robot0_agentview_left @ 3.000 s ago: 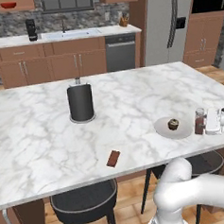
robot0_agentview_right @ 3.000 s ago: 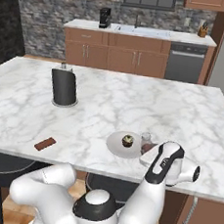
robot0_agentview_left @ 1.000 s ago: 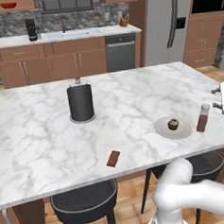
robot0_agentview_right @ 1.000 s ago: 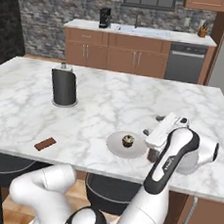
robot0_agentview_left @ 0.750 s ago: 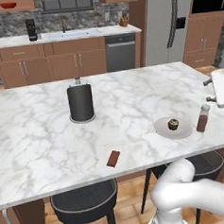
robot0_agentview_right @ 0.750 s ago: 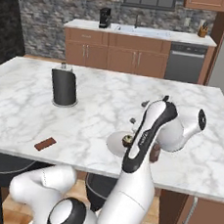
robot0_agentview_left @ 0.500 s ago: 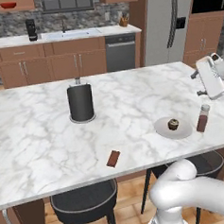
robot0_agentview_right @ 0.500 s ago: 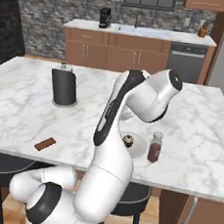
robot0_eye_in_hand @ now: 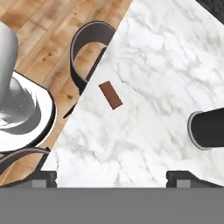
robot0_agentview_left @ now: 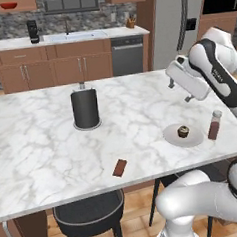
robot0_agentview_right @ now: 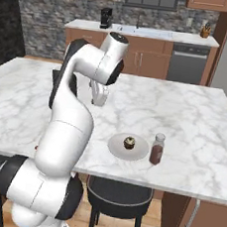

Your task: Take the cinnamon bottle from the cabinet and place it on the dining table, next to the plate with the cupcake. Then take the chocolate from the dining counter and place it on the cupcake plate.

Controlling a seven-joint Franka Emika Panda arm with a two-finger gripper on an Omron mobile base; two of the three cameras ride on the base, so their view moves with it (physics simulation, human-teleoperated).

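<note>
A flat brown chocolate [robot0_agentview_left: 120, 167] bar lay on the veined marble counter [robot0_agentview_left: 37, 146] near a black cylinder [robot0_agentview_left: 85, 109], jaws [robot0_agentview_left: 176, 82] spread empty above.

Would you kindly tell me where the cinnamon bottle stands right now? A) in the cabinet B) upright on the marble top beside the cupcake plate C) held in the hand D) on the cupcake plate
B: the cinnamon bottle stands upright on the marble, just beside the plate with the cupcake, apart from the hand.
</note>
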